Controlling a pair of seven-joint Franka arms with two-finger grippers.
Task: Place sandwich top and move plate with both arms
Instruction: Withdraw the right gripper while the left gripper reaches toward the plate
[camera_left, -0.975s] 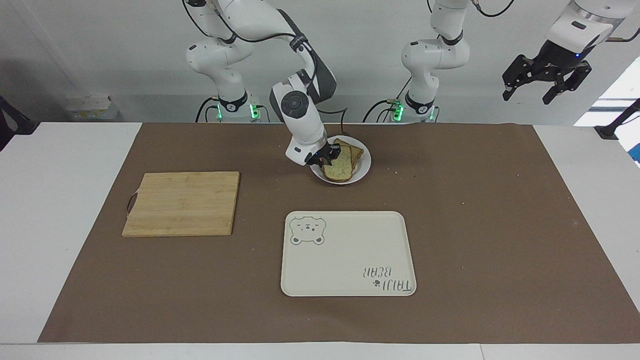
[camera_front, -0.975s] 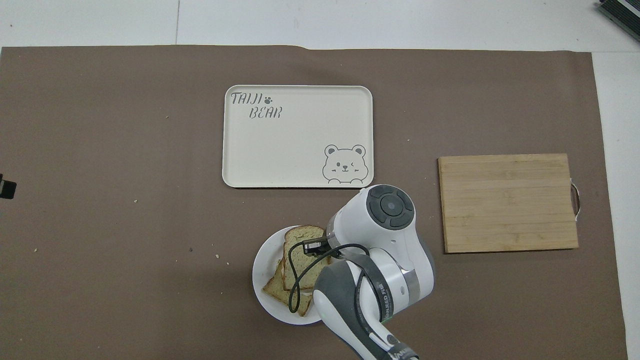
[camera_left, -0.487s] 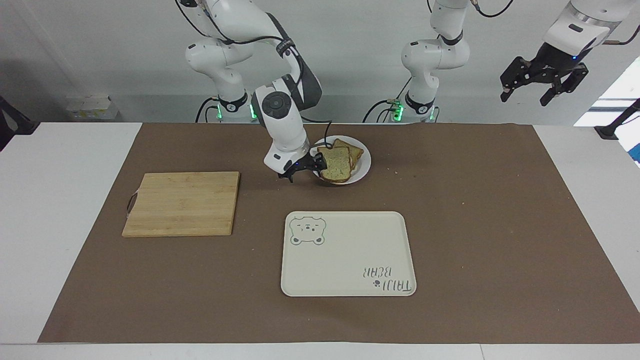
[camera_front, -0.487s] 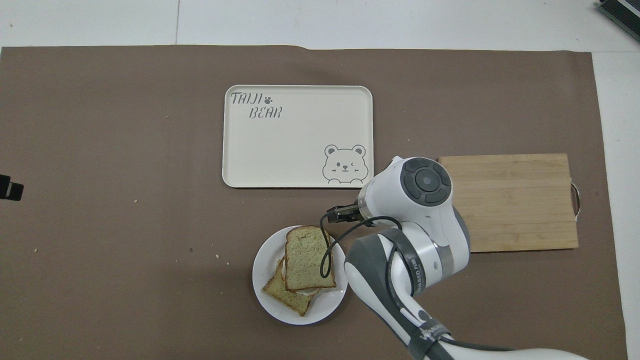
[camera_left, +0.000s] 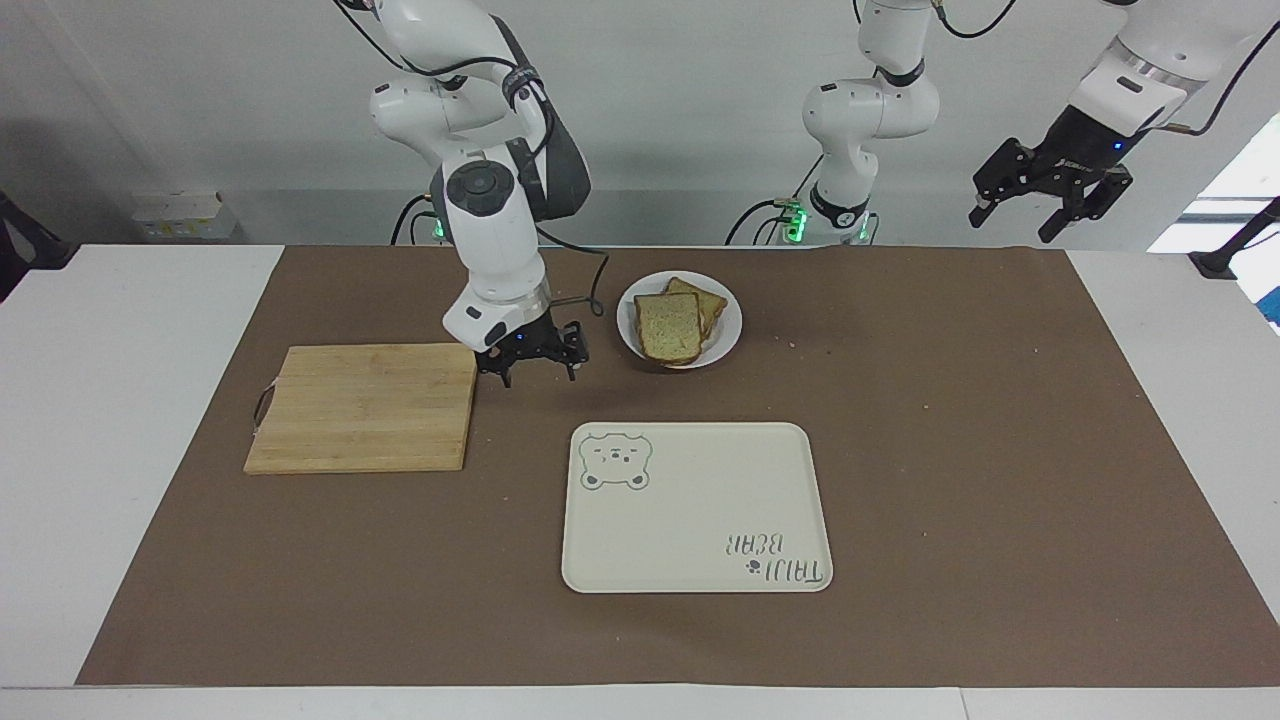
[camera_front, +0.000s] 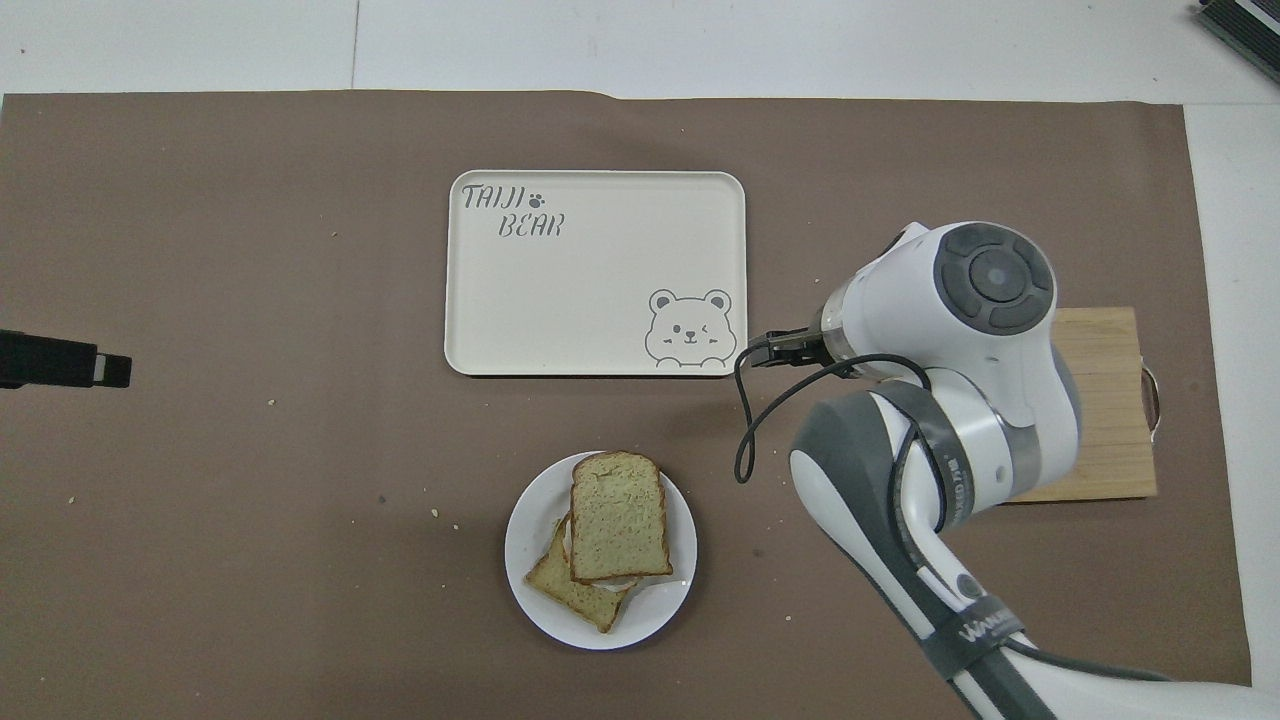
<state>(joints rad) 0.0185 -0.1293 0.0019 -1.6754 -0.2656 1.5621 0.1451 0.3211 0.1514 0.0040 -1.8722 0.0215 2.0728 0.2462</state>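
The sandwich top, a pale slice with a thin brown crust, lies flat on a second slice. Both rest on the small white plate, close to the robots' edge of the brown mat. My right gripper hangs open and empty well above the mat, between the plate and the cutting board. In the overhead view its fingers stick out from under the wrist. My left gripper is open and empty, raised high over the left arm's end of the table.
A cream tray with a bear drawing lies farther from the robots than the plate. A wooden cutting board sits toward the right arm's end. Crumbs dot the mat.
My right gripper opened, left the sandwich top lying on the plate and swung away toward the cutting board. The left gripper drifted slightly lower and inward.
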